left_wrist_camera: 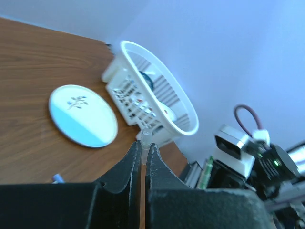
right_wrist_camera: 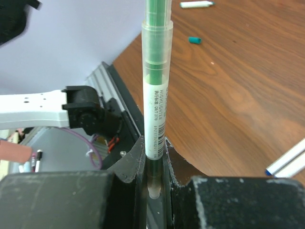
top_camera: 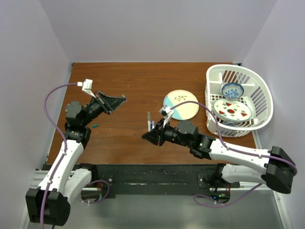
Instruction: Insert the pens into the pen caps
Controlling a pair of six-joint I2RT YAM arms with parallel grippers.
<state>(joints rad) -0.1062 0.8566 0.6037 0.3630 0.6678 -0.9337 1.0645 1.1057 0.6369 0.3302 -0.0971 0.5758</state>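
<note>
While the top view shows both arms raised off the table (top_camera: 119, 76), the left gripper (top_camera: 123, 98) and right gripper (top_camera: 144, 137) face roughly toward each other, well apart. I judge this a pose for joining two parts in the air. Loose pens (top_camera: 150, 122) lie just beside the right gripper, a green cap (top_camera: 95, 126) lies near the left arm, and the plate (top_camera: 181, 105) and basket (top_camera: 228, 66) sit off to the right, clear of the work. From the left wrist, the jaws are pressed together on a pale stub (left_wrist_camera: 146, 136) that pokes out past the fingertips. Its colour suggests a pen's end, but it is too blurred to rule out a cap. From the right wrist, the jaws are clamped on the lower end of a green pen (right_wrist_camera: 155, 95), which stands crosswise to the fingers, probably so that its free end can meet a cap. The green cap lies on the wood beyond it, not yet fitted, with a far pen (right_wrist_camera: 196, 4) past that.
</note>
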